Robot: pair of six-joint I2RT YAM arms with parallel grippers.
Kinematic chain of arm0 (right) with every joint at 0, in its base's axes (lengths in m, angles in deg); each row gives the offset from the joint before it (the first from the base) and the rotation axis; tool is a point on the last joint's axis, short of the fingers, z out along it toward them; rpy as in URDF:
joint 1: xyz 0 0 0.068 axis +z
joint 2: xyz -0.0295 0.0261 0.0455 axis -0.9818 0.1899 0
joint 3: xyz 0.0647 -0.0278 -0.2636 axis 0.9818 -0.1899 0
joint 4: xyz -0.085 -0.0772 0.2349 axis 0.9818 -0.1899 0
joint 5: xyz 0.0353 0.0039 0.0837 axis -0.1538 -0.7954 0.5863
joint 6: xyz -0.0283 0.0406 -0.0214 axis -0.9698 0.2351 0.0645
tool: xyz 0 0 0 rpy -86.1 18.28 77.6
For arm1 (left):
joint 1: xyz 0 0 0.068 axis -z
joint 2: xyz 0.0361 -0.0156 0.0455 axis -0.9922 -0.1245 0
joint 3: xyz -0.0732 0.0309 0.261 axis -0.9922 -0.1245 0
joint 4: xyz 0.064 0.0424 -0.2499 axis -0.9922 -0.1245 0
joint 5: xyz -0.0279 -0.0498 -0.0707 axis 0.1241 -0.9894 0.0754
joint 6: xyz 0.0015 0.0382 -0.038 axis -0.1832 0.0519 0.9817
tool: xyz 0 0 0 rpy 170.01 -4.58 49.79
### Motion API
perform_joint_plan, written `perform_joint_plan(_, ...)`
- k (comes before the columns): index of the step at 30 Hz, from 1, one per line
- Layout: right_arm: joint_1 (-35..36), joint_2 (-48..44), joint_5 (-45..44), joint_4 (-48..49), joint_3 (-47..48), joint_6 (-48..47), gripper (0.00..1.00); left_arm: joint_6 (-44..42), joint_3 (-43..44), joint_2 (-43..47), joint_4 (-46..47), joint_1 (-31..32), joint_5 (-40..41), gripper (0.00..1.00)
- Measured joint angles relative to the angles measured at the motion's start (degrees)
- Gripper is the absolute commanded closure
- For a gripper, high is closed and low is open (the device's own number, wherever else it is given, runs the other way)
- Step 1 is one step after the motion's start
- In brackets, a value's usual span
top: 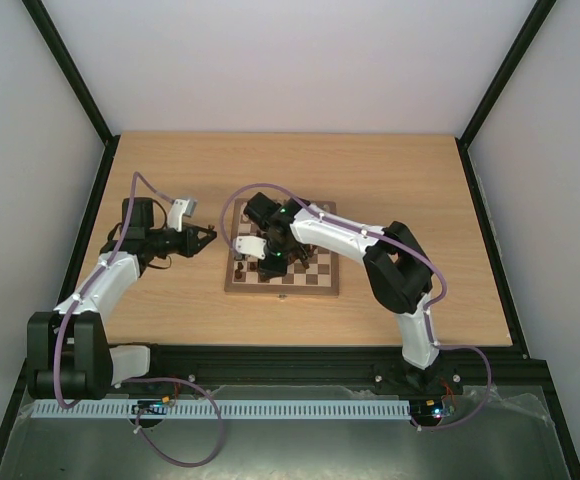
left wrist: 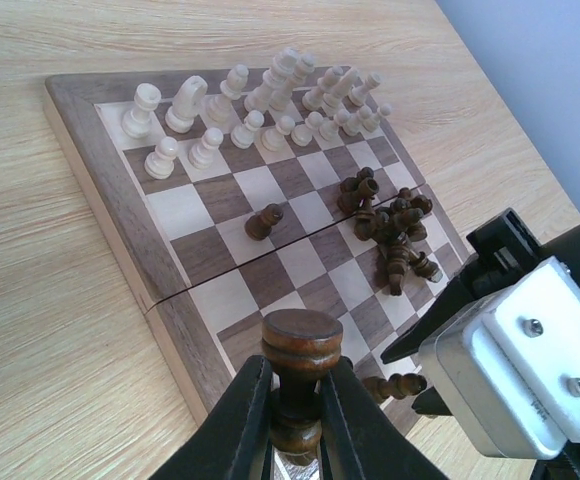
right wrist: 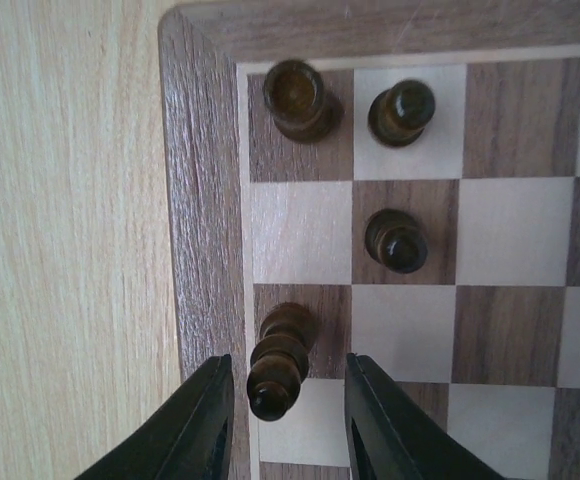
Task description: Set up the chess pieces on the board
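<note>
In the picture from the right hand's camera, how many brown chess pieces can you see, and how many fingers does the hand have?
Dark brown chess pieces: 4
Fingers of the right hand: 2
Total: 6

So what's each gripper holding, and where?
The left gripper clamps a dark flat-topped piece by its stem. The right gripper holds nothing, open around a dark bishop.

- board [left wrist: 115, 190]: 1
- dark pieces [right wrist: 397, 240]: 4 in right wrist view; heap in left wrist view uncountable
- cream pieces [left wrist: 205, 150]: two crowded rows, count unclear
</note>
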Motion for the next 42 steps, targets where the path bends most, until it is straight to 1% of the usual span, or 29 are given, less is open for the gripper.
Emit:
perform_joint_plan(4, -0.6, -0.2, 1.0, -1.1, 2.2, 0.1, 0.68, -2.0, 0.5, -0.3, -1.8, 0.0, -0.8, 0.91)
perform_joint_plan(9, -3.1, -4.0, 4.1, -1.3, 4.2, -0.8, 0.69, -10.0, 5.3, -5.3, -9.1, 1.2, -2.6, 0.91)
perform_joint_plan(13, -5.6, -9.4, 3.7, -0.5, 4.8, -4.3, 0.72, -19.3, 12.0, -12.1, -18.9, 3.7, -4.9, 0.90)
perform_joint_plan(17, -5.7, -12.8, 2.1, 2.2, 4.5, -9.7, 0.72, -28.0, 18.6, -18.5, -29.3, 6.4, -7.6, 0.89)
perform_joint_plan(23, -4.5, -13.5, -1.6, 4.7, 3.7, -19.4, 0.72, -41.5, 30.1, -31.2, -47.0, 9.9, -11.5, 0.89)
perform_joint_plan(26, -3.7, -13.4, -2.7, 4.8, 3.6, -23.2, 0.69, -46.8, 32.5, -36.1, -54.4, 11.2, -12.9, 0.89)
perform_joint_plan(29, -2.7, -13.3, -3.4, 4.5, 3.5, -26.1, 0.68, -49.5, 32.9, -38.1, -59.1, 12.4, -14.1, 0.89)
perform_joint_plan(32, -1.2, -13.3, -3.6, 3.5, 3.5, -28.2, 0.67, -50.4, 33.1, -38.1, -61.6, 13.0, -14.9, 0.89)
perform_joint_plan(40, 0.4, -11.3, -3.0, -0.9, 3.5, -29.5, 0.66, -50.5, 35.5, -38.3, -64.0, 13.6, -16.9, 0.88)
perform_joint_plan(42, 0.4, -10.4, -3.1, -1.7, 3.5, -29.6, 0.63, -50.3, 36.3, -38.3, -64.1, 13.6, -17.2, 0.88)
